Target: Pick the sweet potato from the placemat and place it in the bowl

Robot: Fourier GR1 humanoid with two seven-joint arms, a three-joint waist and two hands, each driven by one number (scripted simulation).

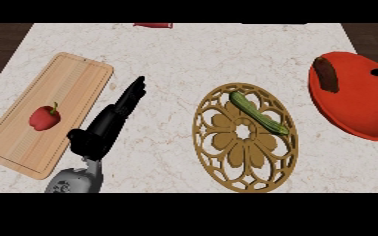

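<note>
Resting in the red bowl (354,105), sweet potato (326,75) placed; left hand (111,122) idle, fingers straight; nothing left but withdrawal.

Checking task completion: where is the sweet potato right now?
In the head view the sweet potato lies inside the red bowl at the right edge, right of the placemat holding the cucumber.

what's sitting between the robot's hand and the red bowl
In the head view, the round wooden placemat lies between the left hand and the red bowl, with a green cucumber on it. The rest is bare counter.
</note>
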